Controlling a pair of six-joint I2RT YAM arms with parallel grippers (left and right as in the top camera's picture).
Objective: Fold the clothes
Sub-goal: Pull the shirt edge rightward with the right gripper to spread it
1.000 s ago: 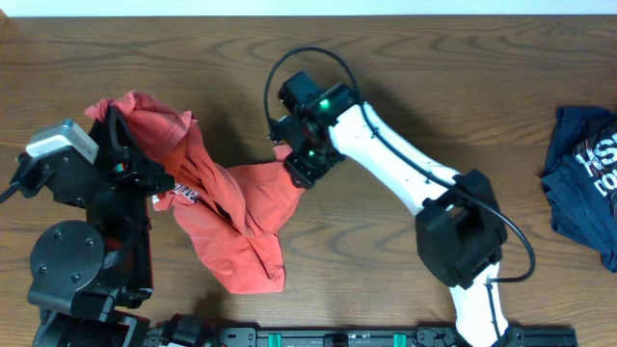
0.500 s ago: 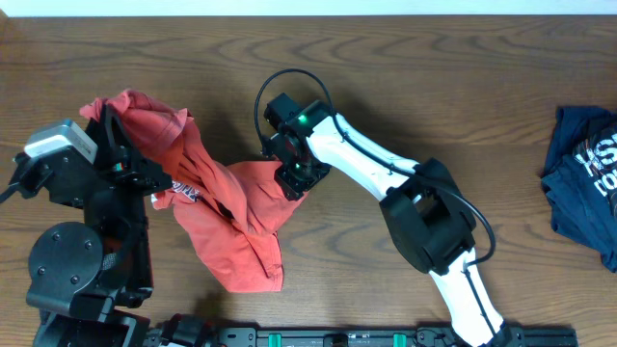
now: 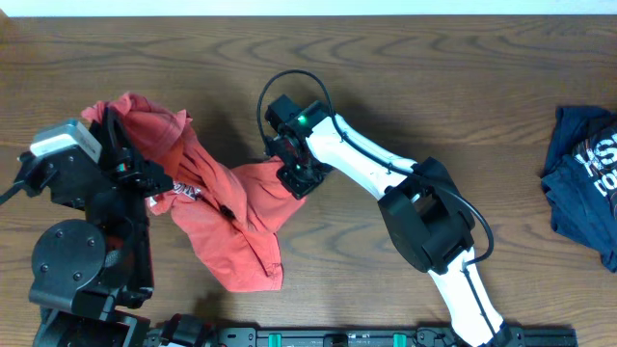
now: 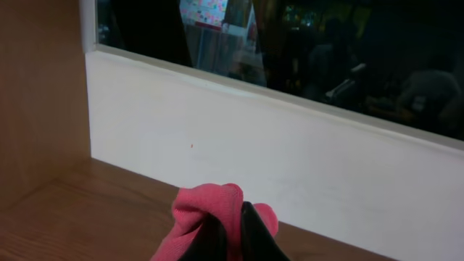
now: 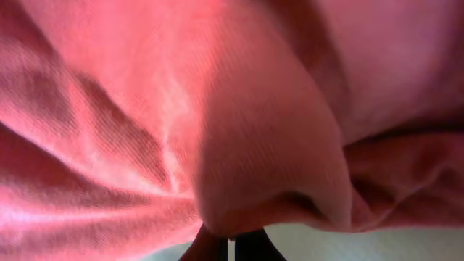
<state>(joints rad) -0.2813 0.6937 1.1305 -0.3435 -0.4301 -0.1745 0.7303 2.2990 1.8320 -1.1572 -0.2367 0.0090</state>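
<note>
The clothes [image 3: 227,207] are a red-orange T-shirt, crumpled on the wooden table left of centre, with grey-white lettering [image 3: 183,196] showing on one fold. My left gripper [image 3: 113,125] is shut on the shirt's upper left part and holds it lifted. In the left wrist view the black fingers [image 4: 254,235] pinch a bunch of red cloth [image 4: 206,210]. My right gripper [image 3: 297,177] sits at the shirt's right edge. In the right wrist view red fabric [image 5: 217,109] fills the frame, and the dark fingertips [image 5: 250,249] are closed together under a fold of it.
A dark navy garment [image 3: 583,183] with white lettering lies at the table's right edge. A black rail [image 3: 337,337] runs along the front edge. The left arm's base [image 3: 77,265] stands at the front left. A white wall board [image 4: 290,152] stands behind the table.
My right arm moved down onto the shirt's right edge, and its jaws went from open to shut on the cloth. The left gripper kept its hold and barely moved.
</note>
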